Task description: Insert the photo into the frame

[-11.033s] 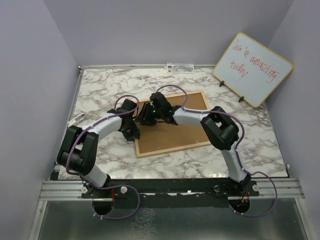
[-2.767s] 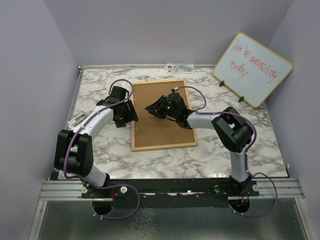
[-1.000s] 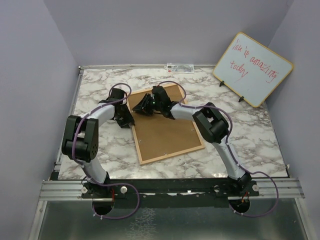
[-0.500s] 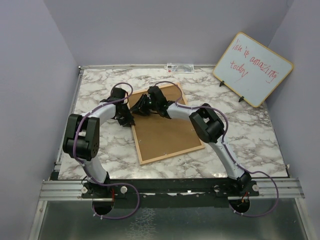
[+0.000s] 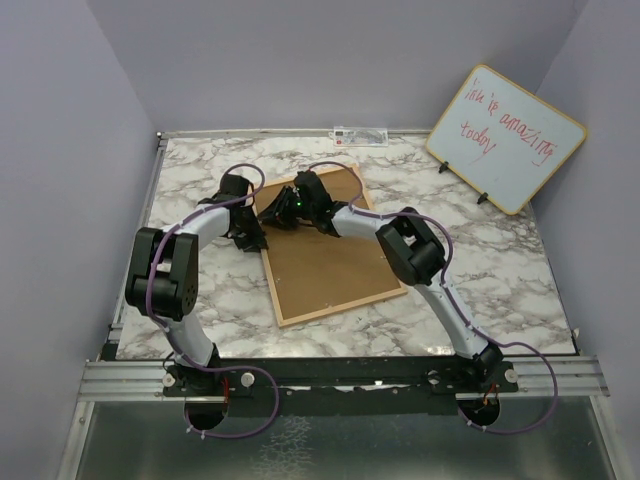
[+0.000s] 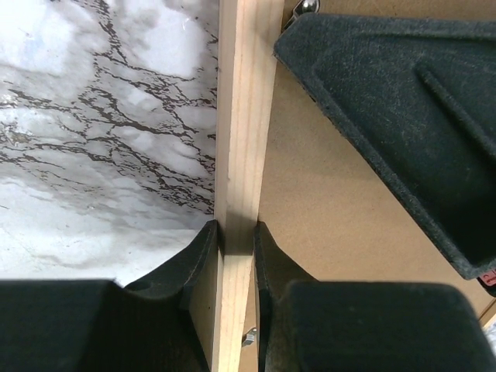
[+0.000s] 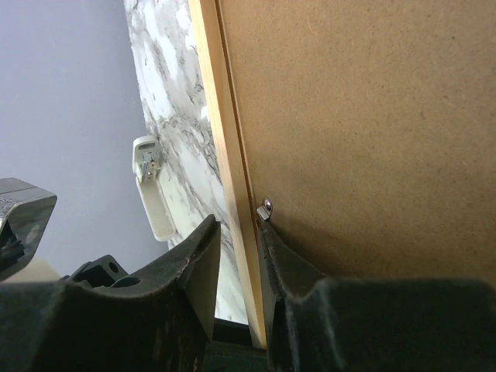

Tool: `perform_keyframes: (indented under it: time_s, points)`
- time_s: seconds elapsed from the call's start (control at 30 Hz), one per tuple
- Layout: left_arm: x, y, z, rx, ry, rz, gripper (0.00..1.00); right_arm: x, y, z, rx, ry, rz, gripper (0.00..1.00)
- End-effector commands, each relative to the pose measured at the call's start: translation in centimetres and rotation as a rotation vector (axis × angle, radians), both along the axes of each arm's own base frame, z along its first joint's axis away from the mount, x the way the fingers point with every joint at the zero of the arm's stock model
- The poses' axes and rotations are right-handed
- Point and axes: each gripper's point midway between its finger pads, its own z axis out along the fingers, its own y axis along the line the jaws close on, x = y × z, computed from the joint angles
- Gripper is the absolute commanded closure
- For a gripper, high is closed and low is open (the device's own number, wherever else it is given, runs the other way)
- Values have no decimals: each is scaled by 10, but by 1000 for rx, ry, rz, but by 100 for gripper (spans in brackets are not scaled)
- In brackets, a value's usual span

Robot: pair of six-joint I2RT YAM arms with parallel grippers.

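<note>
Firmly, left end effector (image 6: 236, 232) pinches the frame edge; right end effector (image 7: 240, 236) is part open astride it.

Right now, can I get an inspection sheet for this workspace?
Surface: marble table, flat.
Job's things: frame lies face down, brown backing board up, a retaining tab at its edge; photo not seen.
Clutter: small white strip at the far edge.
Grippers: left gripper pinches the frame's wooden rail; right gripper is part open astride it.
Cables: purple cables loop along both arms.
Surroundings: whiteboard with red writing leans at right; plain walls.
</note>
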Motion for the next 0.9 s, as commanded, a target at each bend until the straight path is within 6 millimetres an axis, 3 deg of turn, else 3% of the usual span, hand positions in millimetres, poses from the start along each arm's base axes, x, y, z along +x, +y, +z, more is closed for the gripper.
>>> perform_keyframes:
  time_s: [0.0, 0.17, 0.53, 0.67, 0.87]
  points:
    - [-24, 8, -28, 41, 121, -21, 99, 3, -4, -44, -64, 20, -52, 68]
    - [-20, 6, -28, 33, 118, -35, 100, 0, -3, -48, -78, 19, -60, 70]
    - [-23, -4, -28, -20, 125, -62, 100, 6, -12, -63, -158, -32, -78, 92]
    - [-29, -14, -26, -56, 129, -83, 100, 9, -30, -40, -209, -104, -77, 92]
    - [-48, -32, -19, -70, 127, -115, 100, 8, -75, 15, -244, -193, -74, 85]
